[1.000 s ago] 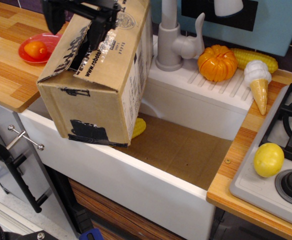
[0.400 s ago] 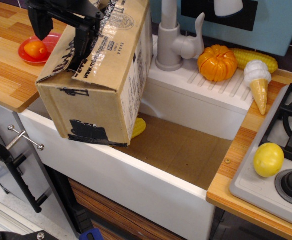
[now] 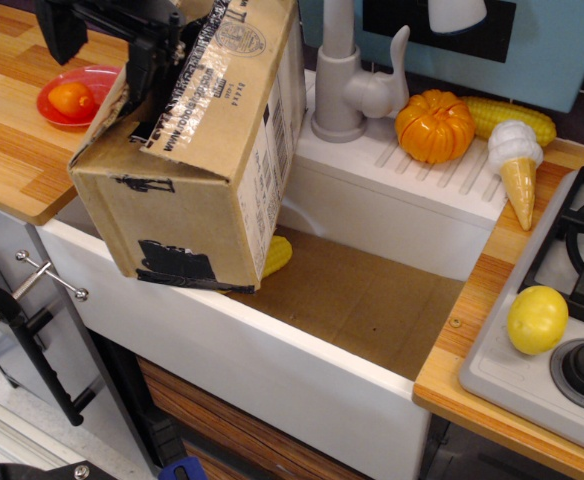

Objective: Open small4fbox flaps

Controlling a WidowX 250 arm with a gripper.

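Observation:
The small4fbox (image 3: 197,190), brown cardboard with black tape patches, stands tilted in the left end of the sink (image 3: 302,385) and leans toward the left counter. Its flaps (image 3: 217,85) face up and left, with shiny clear tape, black web-address print and a round stamp. They lie nearly shut, and the torn, black-smeared left flap edge (image 3: 112,105) is lifted a little. My black gripper (image 3: 97,55) is above the box's upper left corner. Its jaws are spread wide, and the right finger (image 3: 140,62) is at the torn flap edge.
A red plate (image 3: 87,80) holding an orange toy sits on the wooden counter to the left. A yellow toy (image 3: 277,255) lies under the box's right side. The faucet (image 3: 337,70), pumpkin (image 3: 434,125), corn (image 3: 517,115), ice cream cone (image 3: 515,165), lemon (image 3: 537,318) and stove (image 3: 572,260) are to the right.
My gripper has moved left across the box top, from over the taped seam to the left flap edge. The left flap edge has shifted left and up slightly.

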